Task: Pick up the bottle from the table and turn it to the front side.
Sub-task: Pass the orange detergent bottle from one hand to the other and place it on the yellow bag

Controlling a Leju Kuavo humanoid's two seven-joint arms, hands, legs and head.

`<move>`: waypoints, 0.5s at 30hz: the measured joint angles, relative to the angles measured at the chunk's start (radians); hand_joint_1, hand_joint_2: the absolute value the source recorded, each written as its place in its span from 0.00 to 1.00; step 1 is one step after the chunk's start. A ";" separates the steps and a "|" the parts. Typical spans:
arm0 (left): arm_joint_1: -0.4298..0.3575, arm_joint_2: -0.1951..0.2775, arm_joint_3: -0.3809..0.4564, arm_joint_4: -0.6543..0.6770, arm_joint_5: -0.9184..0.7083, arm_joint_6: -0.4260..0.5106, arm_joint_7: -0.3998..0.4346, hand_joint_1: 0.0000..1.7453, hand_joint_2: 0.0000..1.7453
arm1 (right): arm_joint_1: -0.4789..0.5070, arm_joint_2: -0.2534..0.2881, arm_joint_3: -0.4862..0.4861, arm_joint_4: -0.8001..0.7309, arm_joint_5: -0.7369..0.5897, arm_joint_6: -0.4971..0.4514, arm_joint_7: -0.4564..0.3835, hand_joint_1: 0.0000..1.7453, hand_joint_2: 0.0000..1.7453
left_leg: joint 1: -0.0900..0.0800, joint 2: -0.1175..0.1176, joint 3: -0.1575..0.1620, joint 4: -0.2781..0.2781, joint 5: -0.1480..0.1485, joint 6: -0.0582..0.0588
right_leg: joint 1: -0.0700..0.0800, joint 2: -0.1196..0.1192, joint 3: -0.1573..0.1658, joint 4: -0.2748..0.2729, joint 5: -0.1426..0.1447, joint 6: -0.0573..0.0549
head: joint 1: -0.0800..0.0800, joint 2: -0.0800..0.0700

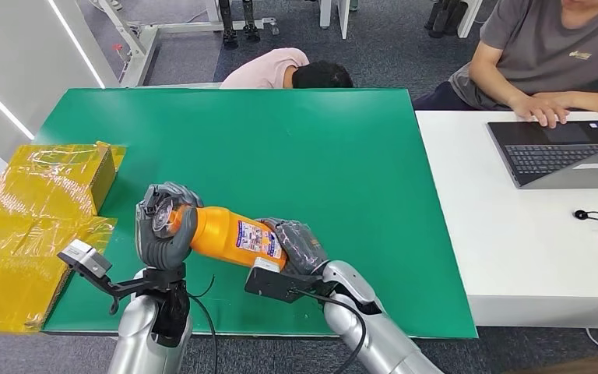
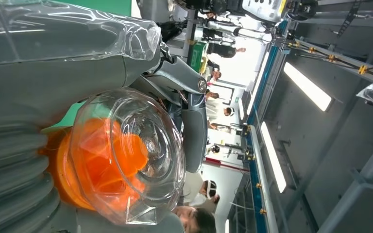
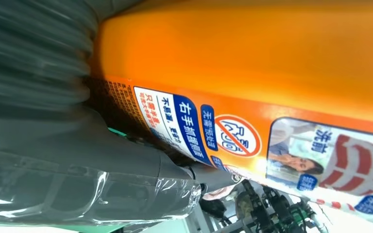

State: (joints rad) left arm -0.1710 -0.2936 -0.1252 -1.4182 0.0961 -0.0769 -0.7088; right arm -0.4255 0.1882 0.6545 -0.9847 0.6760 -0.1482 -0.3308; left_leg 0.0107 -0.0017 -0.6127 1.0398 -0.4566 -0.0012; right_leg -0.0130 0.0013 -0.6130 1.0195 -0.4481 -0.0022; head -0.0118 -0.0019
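Note:
An orange bottle (image 1: 230, 232) with a clear cap and a blue-and-white label is held tilted, cap end up, lifted above the green table (image 1: 280, 148) near its front edge. My left hand (image 1: 163, 226) wraps its fingers around the cap end. My right hand (image 1: 296, 248) grips the bottle's base end. In the left wrist view the clear cap (image 2: 126, 155) over the orange neck sits right against my left hand (image 2: 43, 92). The right wrist view is close on the orange bottle (image 3: 252, 58) and its label, with my right hand (image 3: 53, 145) against it.
A yellow taped cardboard box (image 1: 39, 210) sits at the table's left edge. A white desk (image 1: 529, 249) with a laptop (image 1: 564, 152) adjoins on the right, where a person sits. Another person's head is at the table's far edge.

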 joint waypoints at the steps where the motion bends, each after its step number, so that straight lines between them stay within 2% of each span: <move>1: -0.001 0.000 0.000 0.000 -0.001 -0.001 0.000 1.00 1.00 | 0.003 0.000 -0.002 -0.004 -0.004 -0.002 -0.002 1.00 1.00 | 0.000 0.000 0.000 0.000 0.000 0.000 | 0.000 0.000 0.000 0.000 0.000 0.000 | 0.000 0.000; 2: -0.003 0.000 -0.001 0.000 -0.001 -0.001 0.000 1.00 1.00 | 0.007 0.001 -0.004 -0.008 -0.008 -0.005 -0.005 1.00 1.00 | 0.000 0.000 0.000 0.000 0.000 0.000 | 0.000 0.000 0.000 0.000 0.000 0.000 | 0.000 0.000; 3: -0.004 -0.001 -0.001 0.000 -0.002 -0.001 0.000 0.84 1.00 | 0.009 0.001 -0.006 -0.012 -0.013 -0.006 -0.008 1.00 1.00 | 0.000 0.000 0.000 0.000 0.000 0.000 | 0.000 0.000 0.000 0.000 0.000 0.000 | 0.000 0.000; 6: -0.007 -0.001 -0.003 0.000 -0.010 0.005 0.000 0.09 1.00 | 0.013 0.001 -0.010 -0.019 -0.026 -0.009 -0.013 1.00 1.00 | 0.000 0.000 0.000 0.000 0.000 0.000 | 0.000 0.000 0.000 0.000 0.000 0.000 | 0.000 0.000; 7: -0.007 -0.001 -0.003 0.000 -0.015 0.010 0.000 0.00 1.00 | 0.013 0.002 -0.010 -0.021 -0.031 -0.009 -0.014 1.00 1.00 | 0.000 0.000 0.000 0.000 0.000 0.000 | 0.000 0.000 0.000 0.000 0.000 0.000 | 0.000 0.000; 15: -0.018 0.000 -0.009 0.021 -0.040 0.032 0.000 0.00 1.00 | 0.000 0.012 -0.014 -0.023 -0.046 -0.007 -0.024 1.00 1.00 | 0.000 0.000 0.000 0.000 0.000 0.000 | 0.000 0.000 0.000 0.000 0.000 0.000 | 0.000 0.000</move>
State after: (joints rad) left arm -0.1889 -0.2941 -0.1344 -1.3972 0.0565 -0.0446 -0.7086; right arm -0.4260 0.2003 0.6401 -1.0074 0.6302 -0.1555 -0.3549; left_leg 0.0108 -0.0014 -0.6126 1.0398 -0.4566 -0.0012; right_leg -0.0130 0.0015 -0.6130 1.0195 -0.4481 -0.0022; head -0.0119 -0.0019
